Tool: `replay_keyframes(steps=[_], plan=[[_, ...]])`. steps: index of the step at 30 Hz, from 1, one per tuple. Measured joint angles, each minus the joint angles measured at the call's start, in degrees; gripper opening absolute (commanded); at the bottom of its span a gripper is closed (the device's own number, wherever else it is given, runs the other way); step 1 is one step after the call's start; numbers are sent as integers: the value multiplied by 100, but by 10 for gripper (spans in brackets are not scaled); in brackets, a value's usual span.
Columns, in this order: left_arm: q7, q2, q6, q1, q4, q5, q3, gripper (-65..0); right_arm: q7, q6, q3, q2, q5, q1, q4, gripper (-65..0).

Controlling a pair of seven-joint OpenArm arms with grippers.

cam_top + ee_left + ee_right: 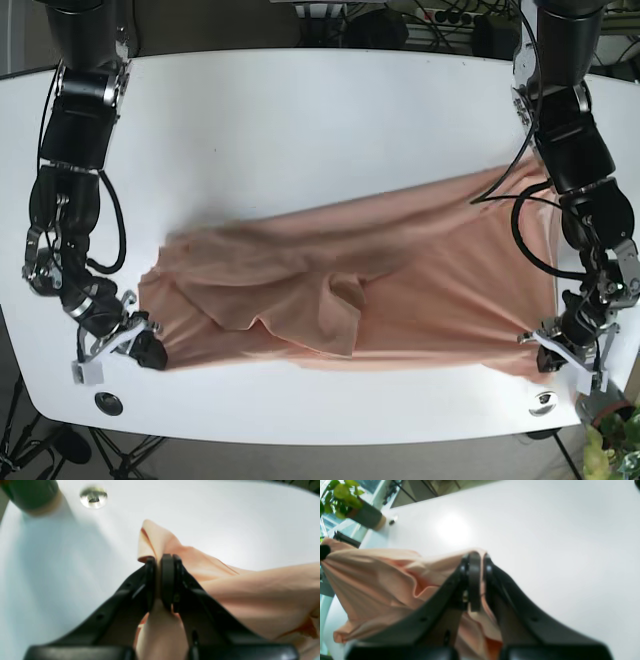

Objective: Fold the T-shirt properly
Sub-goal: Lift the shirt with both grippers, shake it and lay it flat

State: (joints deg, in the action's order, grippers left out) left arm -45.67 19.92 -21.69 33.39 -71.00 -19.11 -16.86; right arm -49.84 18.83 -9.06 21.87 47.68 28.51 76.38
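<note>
A peach-pink T-shirt point(400, 290) is held up stretched sideways between both grippers above the near half of the white table point(300, 110), rumpled, with a loose fold bunching near its middle. Its two near corners are in the grippers, and its far edge is blurring.

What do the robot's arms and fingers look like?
Both arms are black, built from chunky jointed segments with black cables looping alongside. The left arm and right arm each end in a pale bracket near the wrist. The left gripper and right gripper have matte black fingers with flat rounded pads, curved supports and small screw holes.
</note>
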Motion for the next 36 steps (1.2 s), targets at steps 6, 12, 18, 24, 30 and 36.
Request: replay_keyframes(steps=[6, 12, 18, 24, 30, 36], plan=[[-125, 35, -17, 785, -4, 22, 2, -647, 11, 28, 492, 295, 55, 1296, -603, -650], [-245, 157, -35, 1523, -20, -13, -4, -647, 7, 28, 940, 439, 74, 2542, -979, -650], [-302, 232, -22, 2122, -63, 4, -4, -647, -22, 57, 1427, 516, 96, 3724, -1311, -650], [-546, 448, -35, 2341, -649, -46, -15, -647, -166, 70, 1624, 678, 192, 4468, -1294, -650], [-603, 452, -35, 2044, -1121, -59, -22, -647, -619, 70, 1633, 717, 181, 4356, -1270, -650], [-726, 498, -57, 1176, -1408, -81, -50, -647, -581, 122, 1622, 1001, 1082, 3646, -1248, -650]])
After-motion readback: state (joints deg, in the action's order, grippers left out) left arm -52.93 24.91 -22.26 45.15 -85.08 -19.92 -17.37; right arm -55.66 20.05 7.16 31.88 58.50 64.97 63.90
